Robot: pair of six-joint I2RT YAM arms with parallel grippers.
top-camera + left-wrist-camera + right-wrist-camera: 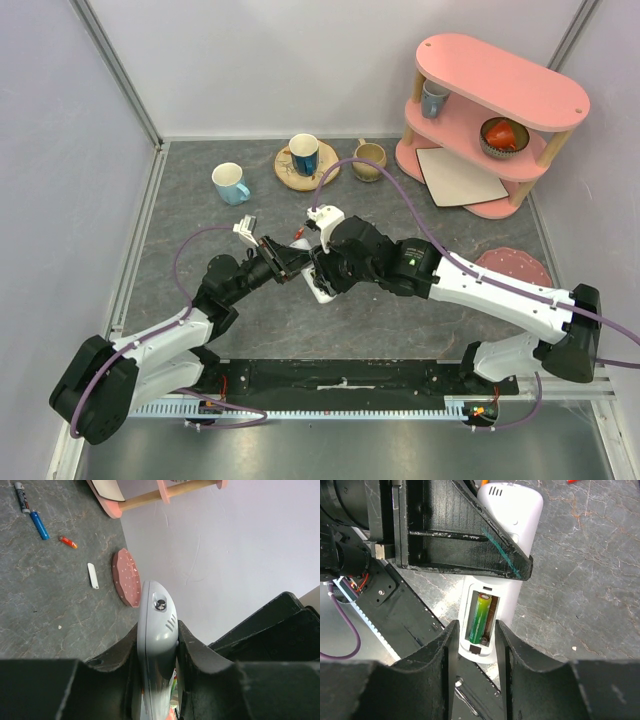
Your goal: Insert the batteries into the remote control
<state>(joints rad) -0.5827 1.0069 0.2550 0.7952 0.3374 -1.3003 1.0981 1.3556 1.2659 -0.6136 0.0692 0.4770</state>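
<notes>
Marbled grey tabletop (400,330); left pincer (157,645) clamps smooth white remote (155,610); right pincer (476,630) parted over green cylindrical battery (481,617).

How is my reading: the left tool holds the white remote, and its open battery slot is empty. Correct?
Not fully. The battery slot is not empty: the right wrist view shows one green-and-yellow battery lying in it. The left tool does hold the white remote.

Four batteries (39,525), one remote control (510,510), four mugs (230,183).
</notes>
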